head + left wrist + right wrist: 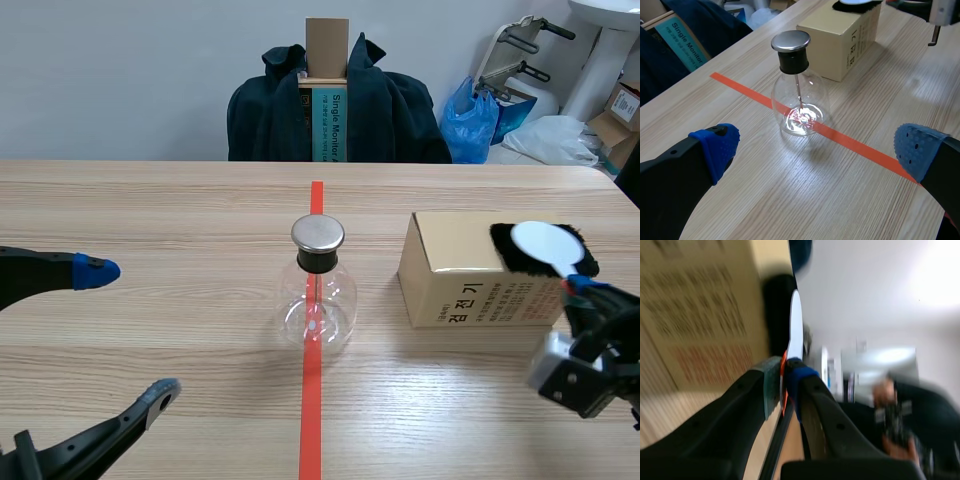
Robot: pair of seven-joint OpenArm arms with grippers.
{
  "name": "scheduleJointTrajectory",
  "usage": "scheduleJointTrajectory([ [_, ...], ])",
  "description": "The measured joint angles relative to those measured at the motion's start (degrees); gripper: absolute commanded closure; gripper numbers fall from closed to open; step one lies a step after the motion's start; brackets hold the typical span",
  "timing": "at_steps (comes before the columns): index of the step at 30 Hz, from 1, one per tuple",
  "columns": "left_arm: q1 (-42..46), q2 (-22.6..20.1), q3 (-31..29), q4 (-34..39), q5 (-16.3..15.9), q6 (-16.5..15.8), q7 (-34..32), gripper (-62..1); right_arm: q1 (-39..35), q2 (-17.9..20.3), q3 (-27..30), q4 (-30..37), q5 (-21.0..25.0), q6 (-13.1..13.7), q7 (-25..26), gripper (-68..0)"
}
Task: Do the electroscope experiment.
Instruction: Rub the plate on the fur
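The electroscope, a clear glass flask (318, 300) with a metal cap (318, 233) and a thin rod inside, stands on the orange-red tape line at the table's middle. In the left wrist view the flask (799, 102) is ahead of my left gripper (815, 150), which is open and holds nothing. In the scene view the left gripper (128, 333) sits well to the flask's left. A white disc paddle (545, 243) lies on black fur (508, 258) atop a cardboard box (460, 285). My right gripper (585, 290) is shut on the paddle's orange handle (784, 367), with the white disc (796, 325) just ahead of it.
The box (840, 45) stands to the flask's right, a short gap between them. Beyond the table's far edge a dark jacket (390, 110) hangs over a chair holding boxes. Bags and cartons lie at the far right (560, 135).
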Motion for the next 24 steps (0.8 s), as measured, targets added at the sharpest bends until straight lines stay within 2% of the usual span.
scheduleJointTrajectory([
  [1, 0.02, 0.0, 0.0, 0.0, 0.0, 0.0, 0.0, -62.3, 0.02, 0.2, 0.22, 0.0, -0.07, 0.66, -1.6, -0.8],
  [2, 0.02, 0.0, 0.0, 0.0, 0.02, -0.02, 0.02, -62.3, 0.0, 0.7, 0.63, 0.0, -0.46, 2.23, 0.28, -0.8],
  [3, 0.02, 0.0, 0.0, 0.0, 0.02, -0.02, 0.0, -62.3, -0.02, 1.31, 0.96, 0.0, -1.62, 3.89, 4.48, -0.8],
  [5, 0.02, 0.0, 0.0, 0.0, 0.0, 0.0, 0.0, -62.3, 0.0, 1.77, 0.94, 0.0, -2.54, 4.57, 12.96, -0.8],
  [6, 0.02, 0.0, 0.0, 0.0, 0.0, -0.02, 0.02, -62.3, 0.0, 1.64, 0.57, 0.0, -2.54, 4.39, 13.64, -0.8],
  [8, 0.02, 0.0, 0.0, 0.0, 0.0, 0.0, 0.02, -62.3, -0.02, 0.94, -0.17, 0.0, -2.21, 2.91, 8.76, -0.8],
  [10, 0.02, 0.02, 0.0, 0.0, 0.0, -0.02, 0.0, -62.3, 0.02, 0.46, -0.37, 0.0, -1.27, 2.38, -0.22, -0.8],
  [11, 0.02, 0.0, 0.0, 0.0, 0.0, -0.02, 0.0, -62.3, 0.02, 0.68, -0.26, 0.0, -0.98, 2.38, -1.73, -0.8],
  [12, 0.02, 0.0, 0.0, 0.0, 0.02, 0.0, 0.02, -62.3, -0.02, 1.18, 0.09, 0.0, -1.11, 2.45, -0.2, -0.8],
  [15, 0.02, 0.0, 0.0, 0.0, 0.0, 0.0, 0.0, -62.3, 0.02, 2.25, 0.46, 0.0, -2.05, 3.02, 12.61, -0.8],
  [16, 0.02, 0.0, 0.0, 0.0, 0.02, -0.02, 0.02, -62.3, 0.02, 2.08, 0.26, 0.0, -2.21, 2.95, 13.53, -0.8],
  [17, 0.02, 0.0, 0.0, 0.0, 0.0, 0.0, 0.0, -62.3, 0.0, 1.7, 0.0, 0.0, -2.51, 1.86, 12.04, -0.8],
  [18, 0.02, 0.0, 0.0, 0.0, 0.02, 0.0, 0.02, -62.3, -0.13, 1.14, -0.17, 0.0, -2.49, -0.04, 7.54, -0.8],
  [19, 0.02, 0.0, 0.0, 0.0, 0.0, 0.0, 0.0, -62.3, -0.13, 0.61, -0.33, 0.0, -2.01, -1.09, 1.01, -0.8],
  [21, 0.02, 0.0, 0.0, 0.0, 0.0, 0.0, 0.02, -62.3, -0.02, 0.68, -0.15, 0.0, -1.01, -0.42, -3.61, -0.8],
  [22, 0.02, 0.0, 0.0, 0.0, 0.02, 0.0, 0.02, -62.3, -0.04, 1.14, 0.2, -0.02, -1.16, 0.85, -1.27, -0.8],
  [23, 0.02, 0.0, 0.0, 0.0, 0.0, -0.02, 0.0, -62.3, -0.02, 1.55, 0.44, -0.02, -1.92, 1.84, 3.65, -0.8],
  [24, 0.02, 0.0, 0.0, 0.0, 0.0, 0.0, 0.0, -62.3, -0.02, 1.79, 0.42, 0.0, -2.38, 1.66, 9.05, -0.8],
])
